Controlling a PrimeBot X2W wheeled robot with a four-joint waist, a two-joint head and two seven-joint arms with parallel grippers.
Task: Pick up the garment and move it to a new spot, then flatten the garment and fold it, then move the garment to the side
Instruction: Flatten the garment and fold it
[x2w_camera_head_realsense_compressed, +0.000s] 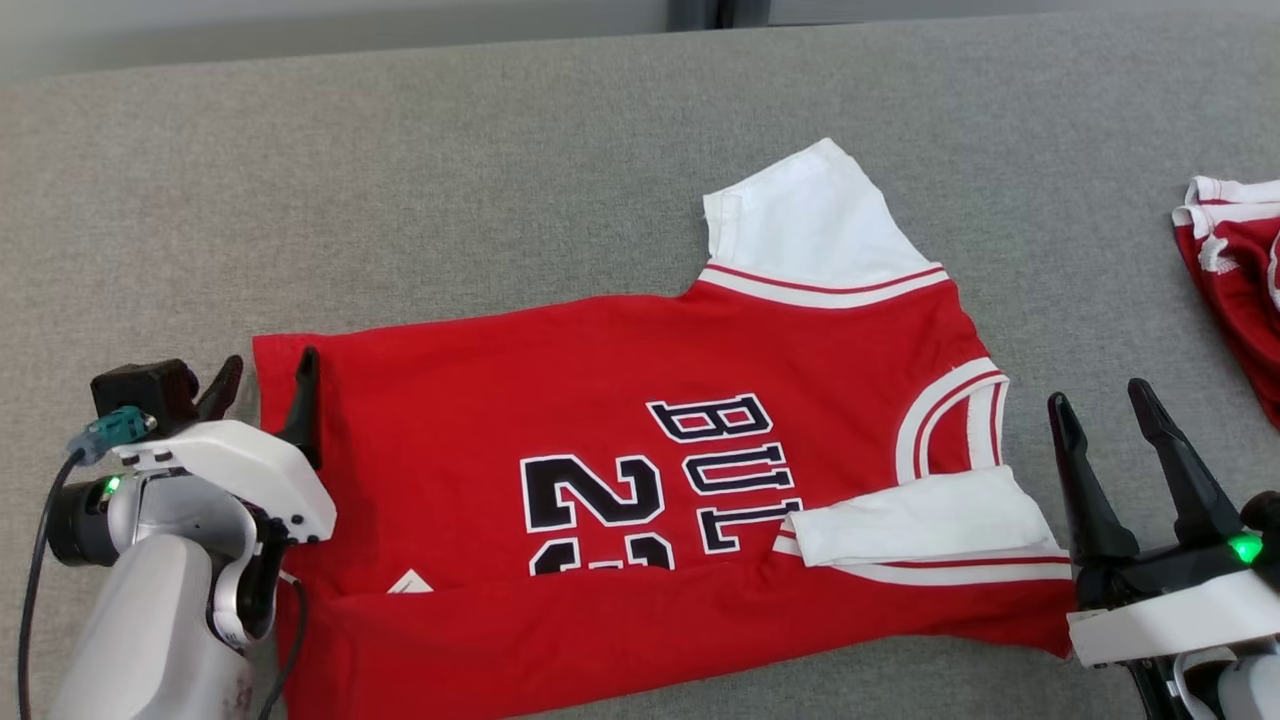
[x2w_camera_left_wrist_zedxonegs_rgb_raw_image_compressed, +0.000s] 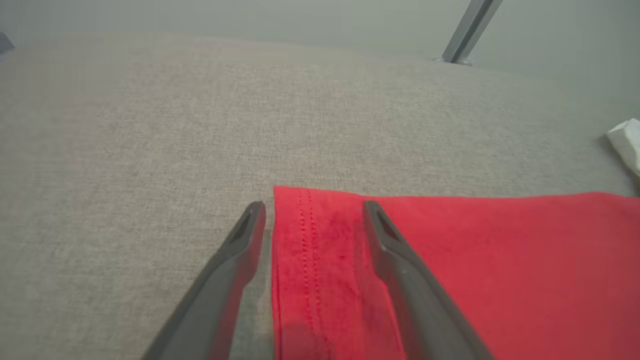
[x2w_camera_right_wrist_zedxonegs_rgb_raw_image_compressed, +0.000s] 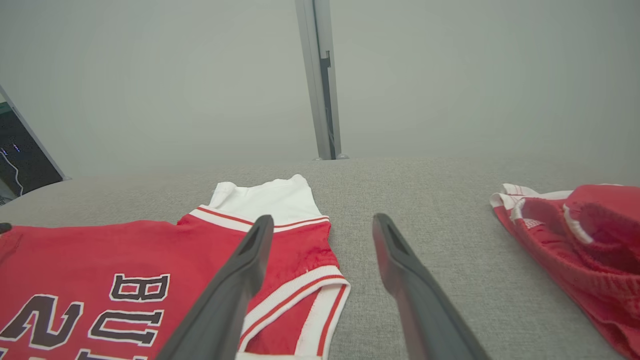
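Grey woven tabletop (x2w_camera_head_realsense_compressed: 500, 150) carries a red short-sleeved basketball jersey (x2w_camera_head_realsense_compressed: 600, 400) with white sleeves, spread flat. The left gripper (x2w_camera_head_realsense_compressed: 270, 362) has its jaws released, the hem's edge lying between them. The right gripper (x2w_camera_head_realsense_compressed: 1100, 395) gapes empty just beside the collar; crumpled red mesh shorts (x2w_camera_head_realsense_compressed: 1240, 290) lie beyond its outer finger.

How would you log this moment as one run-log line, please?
garment: red jersey spread flat, near side folded over | left gripper: open, straddling hem | right gripper: open, beside collar | held: nothing
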